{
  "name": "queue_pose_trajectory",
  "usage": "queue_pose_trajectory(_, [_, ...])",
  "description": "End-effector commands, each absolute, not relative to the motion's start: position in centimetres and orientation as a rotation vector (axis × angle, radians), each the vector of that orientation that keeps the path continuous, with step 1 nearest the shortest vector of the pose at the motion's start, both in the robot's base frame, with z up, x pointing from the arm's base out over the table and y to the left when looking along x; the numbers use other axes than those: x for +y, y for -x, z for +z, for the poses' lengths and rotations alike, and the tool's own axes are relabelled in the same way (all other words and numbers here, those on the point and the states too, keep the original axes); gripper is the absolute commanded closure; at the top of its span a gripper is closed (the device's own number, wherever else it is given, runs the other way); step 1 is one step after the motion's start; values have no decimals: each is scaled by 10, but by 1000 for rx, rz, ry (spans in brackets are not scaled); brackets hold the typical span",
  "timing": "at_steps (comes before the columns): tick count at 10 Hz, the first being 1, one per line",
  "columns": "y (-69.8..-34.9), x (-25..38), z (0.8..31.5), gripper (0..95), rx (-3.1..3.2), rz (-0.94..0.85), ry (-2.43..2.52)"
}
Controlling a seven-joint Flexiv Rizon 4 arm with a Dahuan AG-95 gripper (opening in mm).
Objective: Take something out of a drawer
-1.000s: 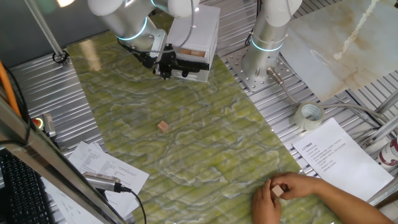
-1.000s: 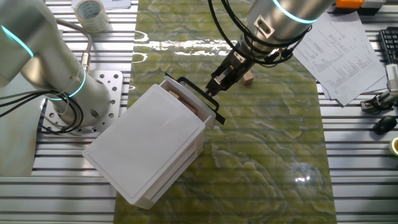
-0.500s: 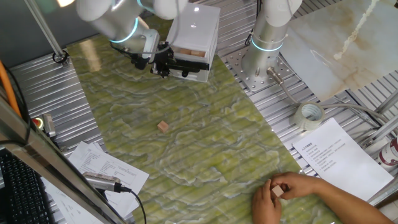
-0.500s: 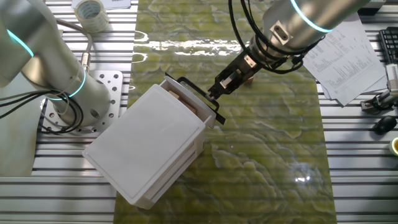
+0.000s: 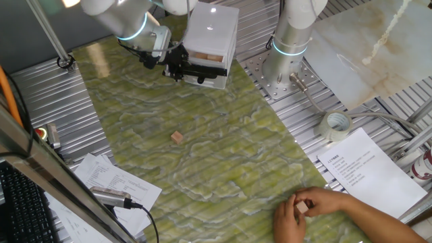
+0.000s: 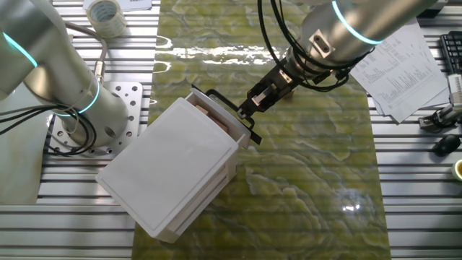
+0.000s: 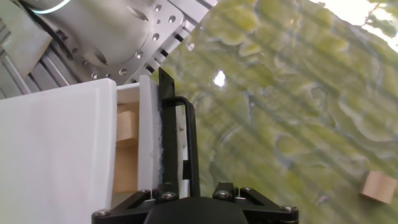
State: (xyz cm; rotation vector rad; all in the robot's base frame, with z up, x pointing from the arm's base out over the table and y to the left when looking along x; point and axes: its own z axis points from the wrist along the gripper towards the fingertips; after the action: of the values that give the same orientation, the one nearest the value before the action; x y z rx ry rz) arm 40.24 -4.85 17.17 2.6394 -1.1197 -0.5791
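The white box (image 5: 212, 37) lies at the far end of the mat with its drawer (image 6: 229, 123) pulled out a little. In that gap I see light-tan wooden blocks (image 7: 127, 125). The black bar handle (image 7: 188, 134) runs straight down between my fingers in the hand view. My gripper (image 6: 249, 110) sits right at this handle, and the same gripper (image 5: 177, 69) shows at the drawer's front in the one fixed view. The fingertips are hidden, so I cannot tell whether they clamp the bar. One loose block (image 5: 177, 137) rests on the mat.
A person's hands (image 5: 317, 210) hold a small block at the mat's near edge. A second arm's base (image 5: 287, 50) stands beside the box. A tape roll (image 5: 335, 125) and paper sheets (image 5: 368, 169) lie off the mat.
The arm has swung and tilted about the handle while the gripper tip stayed at it. The drawer's opening looks unchanged.
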Motion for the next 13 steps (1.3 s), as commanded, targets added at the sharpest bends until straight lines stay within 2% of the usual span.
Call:
queue_pose_trajectory(1, [-403,-48,171,570,-1130,-585,-2644])
queue_pose_trajectory(6, [-403,-48,171,570,-1185,-591,-2655])
queue_pose_trajectory(9, [-403,-48,171,570,-1273,-489,-2669])
queue_pose_trajectory(13, [-403,-48,171,570,-1333,-480,-2686])
